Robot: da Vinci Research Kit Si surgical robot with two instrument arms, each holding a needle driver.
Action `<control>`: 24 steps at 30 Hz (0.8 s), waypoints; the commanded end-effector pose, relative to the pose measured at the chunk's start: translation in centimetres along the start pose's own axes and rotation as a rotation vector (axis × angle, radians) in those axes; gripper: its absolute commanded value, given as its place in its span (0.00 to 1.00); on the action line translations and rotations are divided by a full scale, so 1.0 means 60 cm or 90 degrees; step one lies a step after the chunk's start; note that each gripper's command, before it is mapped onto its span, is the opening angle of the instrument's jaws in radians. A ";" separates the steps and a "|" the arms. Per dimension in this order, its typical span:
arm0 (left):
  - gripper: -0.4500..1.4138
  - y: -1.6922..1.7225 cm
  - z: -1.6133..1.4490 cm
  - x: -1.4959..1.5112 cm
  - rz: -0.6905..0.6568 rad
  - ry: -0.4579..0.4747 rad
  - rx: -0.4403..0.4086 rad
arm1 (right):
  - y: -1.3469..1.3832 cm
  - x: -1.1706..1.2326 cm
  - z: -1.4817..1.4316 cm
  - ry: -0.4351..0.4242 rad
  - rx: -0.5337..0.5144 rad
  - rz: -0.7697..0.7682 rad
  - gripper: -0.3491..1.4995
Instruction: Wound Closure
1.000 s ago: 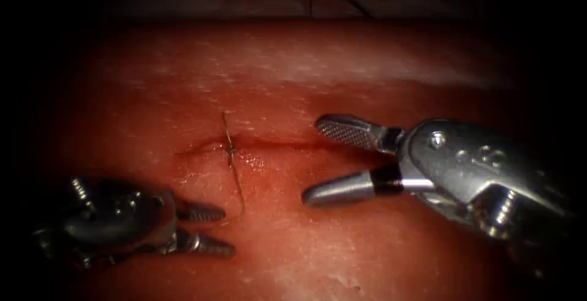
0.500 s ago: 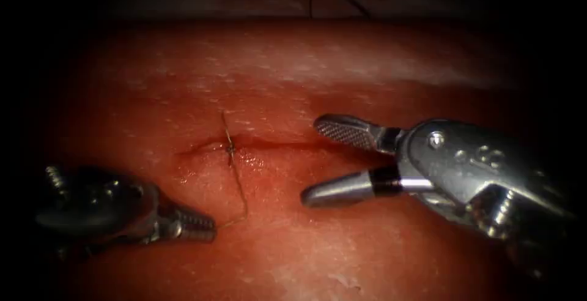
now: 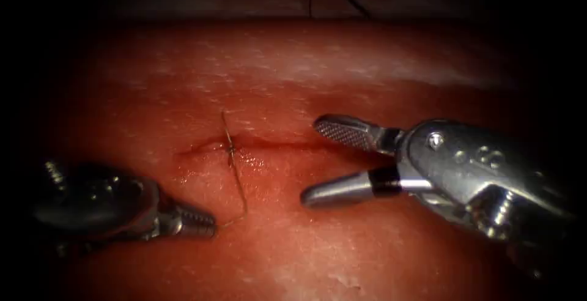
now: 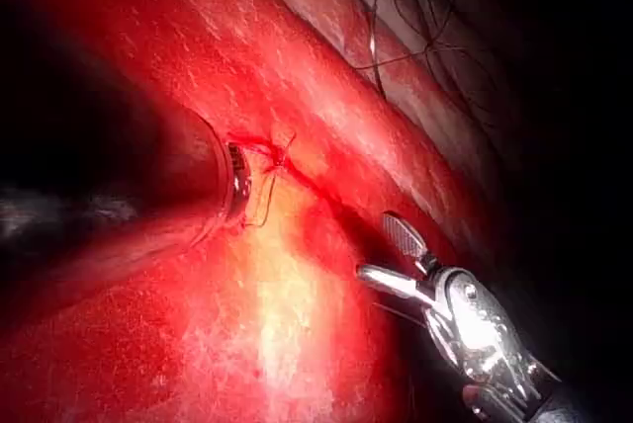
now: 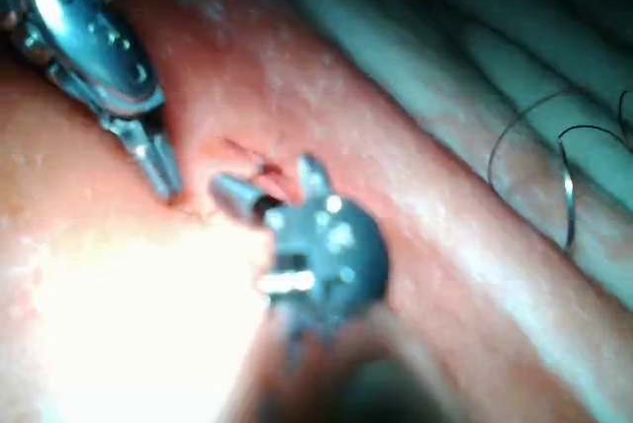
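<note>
Bench practice on pork belly: the left needle driver [image 3: 205, 222] has its 2 jaws closed on the free tail of the thread [image 3: 237, 185], low on the tissue [image 3: 367, 258] and well to the left of the other instrument. That tail climbs from the jaws to a knot [image 3: 231, 148] sitting on the cut [image 3: 275, 145], and a short end [image 3: 225, 123] pokes up past it. The strand curves gently rather than running dead straight, so the pull on it looks light.

To the right of the knot, the right needle driver [image 3: 310, 160] hangs with its 2 jaws spread wide, 1 above the line of the cut and 1 below it, holding nothing. Its open stance facing the strand may be why it waits there, though that is a guess.

The curved needle [image 5: 568, 196] lies well apart from both tools, off the tissue on the pale ground beyond its far edge, among loose coils of dark thread [image 4: 425, 18]; it is not in the tissue. Red fluid [image 3: 251, 163] wets the surface just below the knot.
</note>
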 end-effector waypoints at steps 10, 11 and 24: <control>0.56 0.0001 0.0069 0.0005 0.064 -0.003 0.005 | 0.0002 -0.0002 0.0014 0.002 0.001 -0.005 0.86; 0.56 0.0001 0.0069 0.0005 0.064 -0.003 0.005 | 0.0002 -0.0002 0.0014 0.002 0.001 -0.005 0.86; 0.05 0.0004 0.0083 -0.0025 0.049 -0.063 -0.035 | 0.0001 -0.0002 0.0014 0.002 0.001 -0.001 0.86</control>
